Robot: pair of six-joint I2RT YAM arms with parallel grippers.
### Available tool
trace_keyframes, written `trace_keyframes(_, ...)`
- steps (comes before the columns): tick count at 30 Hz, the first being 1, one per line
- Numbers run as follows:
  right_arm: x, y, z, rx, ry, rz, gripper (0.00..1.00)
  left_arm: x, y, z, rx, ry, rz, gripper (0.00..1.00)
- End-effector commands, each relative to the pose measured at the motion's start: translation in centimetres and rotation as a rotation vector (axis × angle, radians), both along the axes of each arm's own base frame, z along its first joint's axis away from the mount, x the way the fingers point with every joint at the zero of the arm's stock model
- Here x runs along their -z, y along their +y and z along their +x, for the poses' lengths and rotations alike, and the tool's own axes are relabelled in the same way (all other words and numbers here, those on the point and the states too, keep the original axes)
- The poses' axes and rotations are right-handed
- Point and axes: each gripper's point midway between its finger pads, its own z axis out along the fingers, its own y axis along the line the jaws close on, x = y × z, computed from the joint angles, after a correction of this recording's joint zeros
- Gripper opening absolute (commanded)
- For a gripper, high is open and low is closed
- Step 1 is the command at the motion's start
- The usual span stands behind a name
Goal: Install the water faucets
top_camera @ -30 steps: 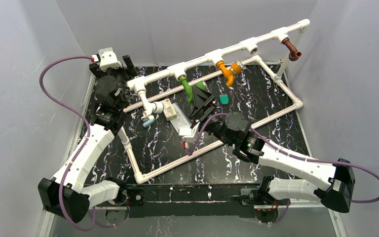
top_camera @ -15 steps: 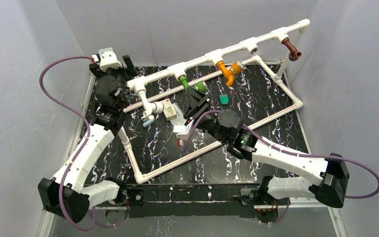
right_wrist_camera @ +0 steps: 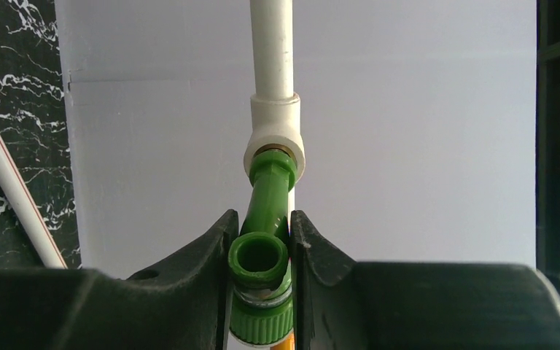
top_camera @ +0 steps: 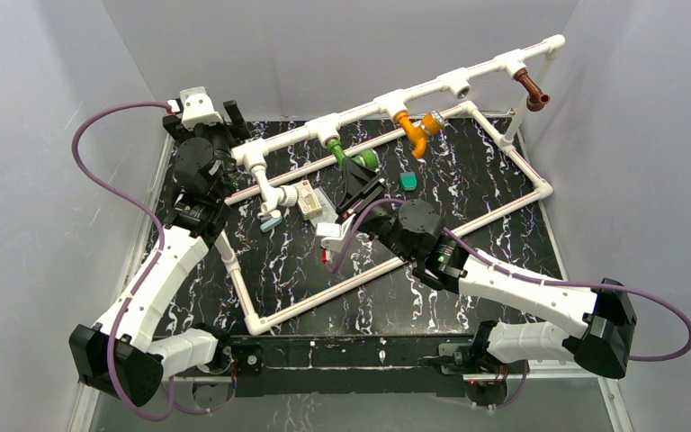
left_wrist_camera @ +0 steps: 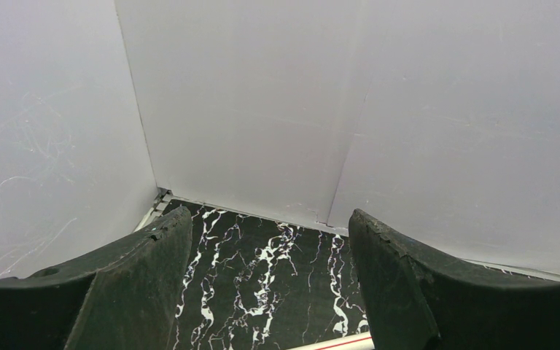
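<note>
My right pincer (right_wrist_camera: 260, 244) is pinching the green faucet (right_wrist_camera: 270, 191) near its lower end, a finger flat on each side. I judge this grip is for twisting its upper end into the tee socket (right_wrist_camera: 275, 142) of the white pipe (top_camera: 360, 110). The faucet sits in that socket and hangs above the desk (top_camera: 396, 297). I cannot tell whether it is fully tight.

My left pincer (left_wrist_camera: 270, 226) is spread wide with nothing between its fingers. It rests near the pipe's left end, apart from the work.

I count four faucets on the pipe: the green one, the orange faucet (top_camera: 411, 129), the brown faucet (top_camera: 531, 90) and the white faucet (top_camera: 273, 193). One bare socket (top_camera: 457, 85) sits between orange and brown. One teal piece (top_camera: 408, 181) lies on the desk.
</note>
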Motion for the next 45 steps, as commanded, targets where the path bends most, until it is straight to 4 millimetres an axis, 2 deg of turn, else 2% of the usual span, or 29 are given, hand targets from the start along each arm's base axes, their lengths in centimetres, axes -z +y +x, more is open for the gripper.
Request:
trace_keyframes(1,-3.5,-0.6,0.1,0.008,0.031,0.178,0.01,15.2,0.2,-1.4,0.014,0.491,0.196,0.76)
trace_keyframes(23,-7.1,0.8,-1.4,-0.264,0.668,0.966,0.01,14.8,0.2,-1.5,0.015,0.484,0.194,0.76)
trace_keyframes(37,-4.3,0.1,-0.4,-0.216,0.855,1.223,0.01,14.6,0.3,-1.6,0.017,0.478,0.192,0.77)
trace_keyframes(45,-1.4,0.7,-0.5,-0.224,1.109,1.442,0.01,14.7,0.3,-1.6,0.014,0.48,0.193,0.77)
